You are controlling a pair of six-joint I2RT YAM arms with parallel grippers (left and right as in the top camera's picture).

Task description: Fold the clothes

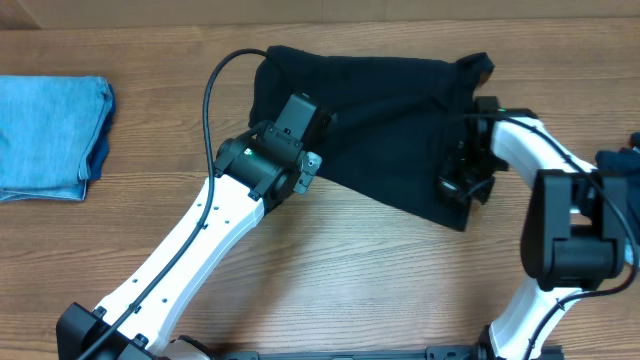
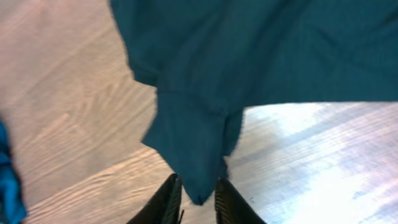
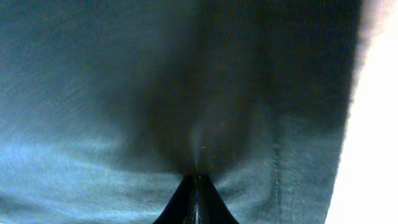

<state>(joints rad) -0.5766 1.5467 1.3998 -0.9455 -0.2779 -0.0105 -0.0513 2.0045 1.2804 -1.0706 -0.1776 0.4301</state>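
- Lying on the far half of the table (image 1: 380,280), the black T-shirt (image 1: 380,110) runs its long axis left to right, the right end dipping toward the near edge.
- One bunched corner pokes out at the far right, and a lower corner points down at the near right.
- The left gripper (image 2: 198,182) is at the shirt's near-left edge with its fingers narrowly parted; a hanging tip of cloth sits loosely between them.
- The right gripper (image 3: 198,182) is at the near-right end with its fingers pressed fully together, pinching the fabric, which puckers at the tips.
- A folded light blue denim garment (image 1: 50,135) lies well apart at the table's left edge.
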